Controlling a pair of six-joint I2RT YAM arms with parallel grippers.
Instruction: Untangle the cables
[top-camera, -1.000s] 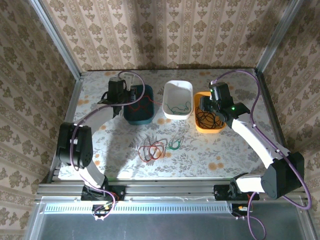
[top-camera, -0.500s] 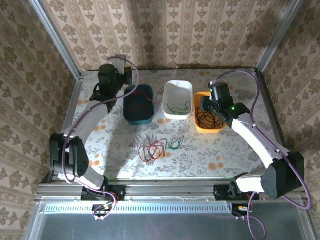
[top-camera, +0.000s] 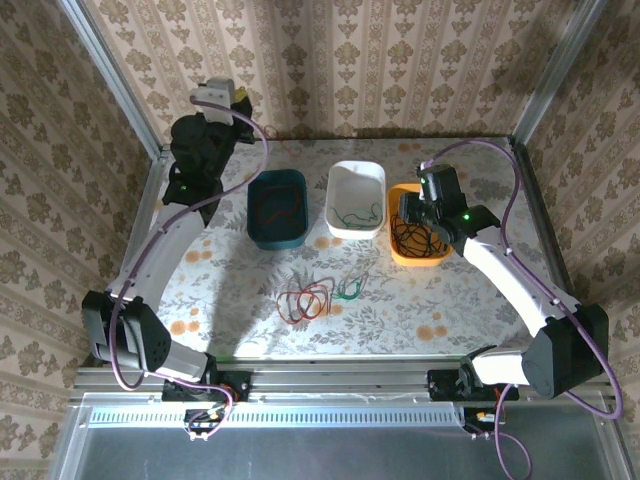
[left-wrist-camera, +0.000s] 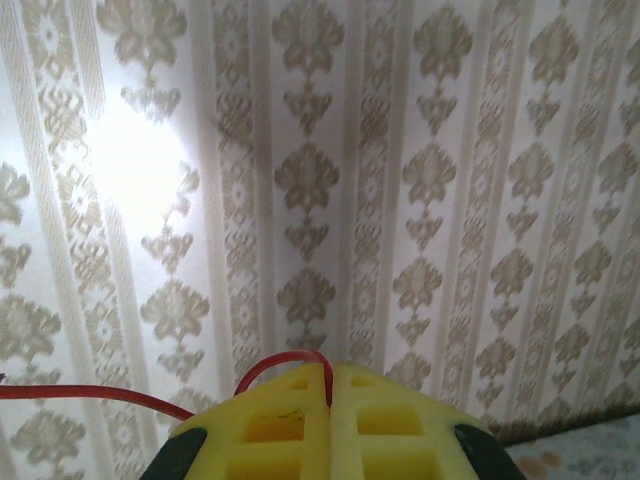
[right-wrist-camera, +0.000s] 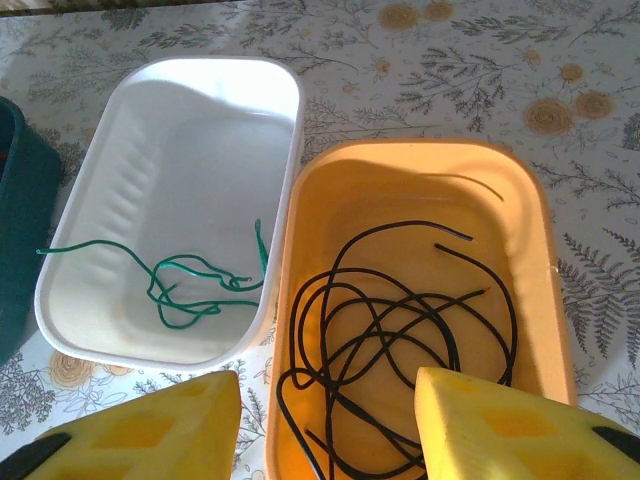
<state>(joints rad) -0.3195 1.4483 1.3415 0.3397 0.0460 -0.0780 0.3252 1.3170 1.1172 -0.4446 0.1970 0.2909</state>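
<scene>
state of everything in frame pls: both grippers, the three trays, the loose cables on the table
left gripper: shut on a red cable, up high, facing the wall
right gripper: open, above the orange tray
teal tray: holds red cables
white tray: holds a green cable
orange tray: holds black cables
loose cables: red and green, lying on the table, outside the trays

Smooth white plastic tray (right-wrist-camera: 180, 150), glossy orange plastic tray (right-wrist-camera: 400, 190), matt black cables (right-wrist-camera: 395, 335)
</scene>
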